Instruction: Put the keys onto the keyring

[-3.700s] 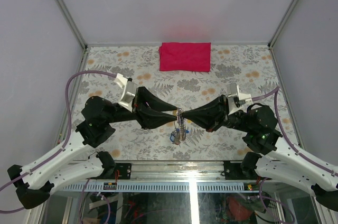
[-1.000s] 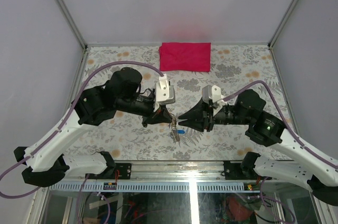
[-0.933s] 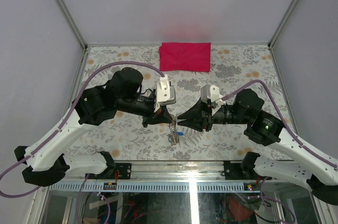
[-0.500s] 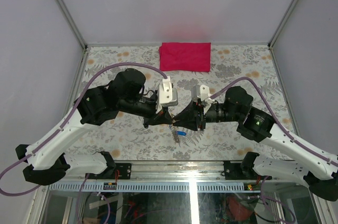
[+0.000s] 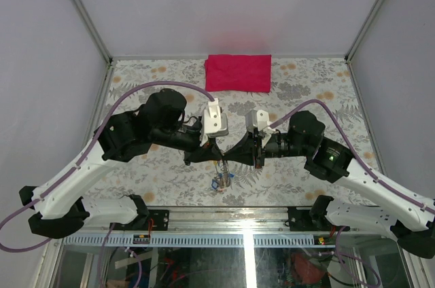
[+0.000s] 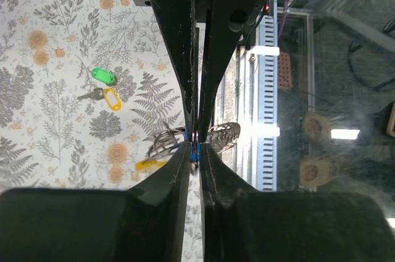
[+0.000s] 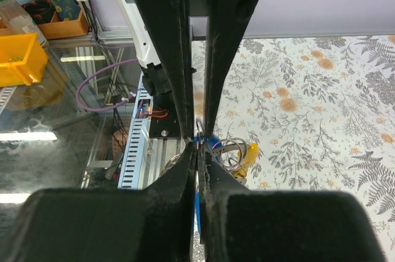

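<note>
My left gripper (image 5: 219, 157) and right gripper (image 5: 226, 158) meet tip to tip above the near middle of the table. Both are shut on one hanging bunch (image 5: 221, 179). In the left wrist view my left gripper (image 6: 194, 151) pinches the silvery keyring (image 6: 163, 141), with a blue tag at its tips and a yellow tag (image 6: 148, 164) hanging beside it. In the right wrist view my right gripper (image 7: 199, 147) is shut on the blue key (image 7: 213, 142), next to the keyring (image 7: 223, 144) and the yellow tag (image 7: 250, 154). Two more keys, green-tagged (image 6: 102, 76) and yellow-tagged (image 6: 112, 98), lie on the table.
A folded red cloth (image 5: 238, 73) lies at the back middle of the floral tabletop (image 5: 306, 91). The metal rail (image 5: 238, 217) of the table's near edge runs just below the hanging bunch. Grey walls close in the left, right and back.
The right gripper moved left to the left gripper's tips and shut on the bunch. The left gripper closed, turned and came lower. The bunch now hangs slightly lower.
</note>
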`<action>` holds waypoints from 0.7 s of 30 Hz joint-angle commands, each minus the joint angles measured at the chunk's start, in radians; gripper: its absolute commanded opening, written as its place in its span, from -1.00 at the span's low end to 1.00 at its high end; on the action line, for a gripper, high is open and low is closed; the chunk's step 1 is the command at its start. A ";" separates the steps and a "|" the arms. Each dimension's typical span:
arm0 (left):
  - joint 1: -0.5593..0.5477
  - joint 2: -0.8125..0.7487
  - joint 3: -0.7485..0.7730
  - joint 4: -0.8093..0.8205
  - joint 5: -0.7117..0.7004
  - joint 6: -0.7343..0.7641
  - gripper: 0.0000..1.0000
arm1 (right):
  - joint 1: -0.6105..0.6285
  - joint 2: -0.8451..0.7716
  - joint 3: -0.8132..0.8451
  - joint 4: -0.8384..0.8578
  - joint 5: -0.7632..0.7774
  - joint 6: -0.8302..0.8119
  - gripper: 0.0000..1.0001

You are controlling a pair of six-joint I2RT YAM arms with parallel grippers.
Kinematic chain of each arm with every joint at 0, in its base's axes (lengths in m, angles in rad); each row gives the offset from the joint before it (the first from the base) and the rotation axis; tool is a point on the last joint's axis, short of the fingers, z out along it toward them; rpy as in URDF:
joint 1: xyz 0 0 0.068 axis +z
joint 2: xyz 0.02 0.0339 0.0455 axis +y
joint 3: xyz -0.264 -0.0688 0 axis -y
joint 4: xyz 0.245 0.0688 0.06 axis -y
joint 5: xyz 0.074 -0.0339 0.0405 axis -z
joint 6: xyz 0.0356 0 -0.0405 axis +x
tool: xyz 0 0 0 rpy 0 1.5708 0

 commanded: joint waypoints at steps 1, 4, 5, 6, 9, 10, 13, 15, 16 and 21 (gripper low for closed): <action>-0.005 -0.060 -0.007 0.093 0.002 -0.022 -0.59 | -0.003 -0.038 0.025 0.037 -0.023 0.002 -1.00; -0.005 -0.105 -0.053 0.154 0.018 -0.043 -0.39 | -0.003 -0.051 0.026 0.040 -0.029 0.005 -1.00; -0.005 -0.119 -0.068 0.174 0.025 -0.049 -0.34 | -0.003 -0.056 0.027 0.040 -0.032 0.005 -1.00; -0.005 -0.132 -0.081 0.195 0.032 -0.057 -0.31 | -0.003 -0.059 0.027 0.040 -0.034 0.007 -1.00; -0.004 -0.163 -0.115 0.238 0.044 -0.073 -0.28 | -0.003 -0.069 0.027 0.045 -0.043 0.012 -1.00; -0.005 -0.167 -0.125 0.247 0.045 -0.075 -0.28 | -0.003 -0.074 0.029 0.049 -0.045 0.015 -1.00; -0.004 -0.173 -0.144 0.272 0.051 -0.086 -0.27 | -0.003 -0.082 0.027 0.060 -0.052 0.023 -1.00; -0.005 -0.174 -0.152 0.287 0.055 -0.091 -0.27 | -0.003 -0.087 0.027 0.064 -0.050 0.027 -1.00; -0.005 -0.172 -0.155 0.291 0.058 -0.091 -0.27 | -0.002 -0.089 0.028 0.067 -0.052 0.030 -1.00; -0.005 -0.159 -0.163 0.308 0.067 -0.094 -0.27 | -0.002 -0.092 0.028 0.074 -0.052 0.035 -1.00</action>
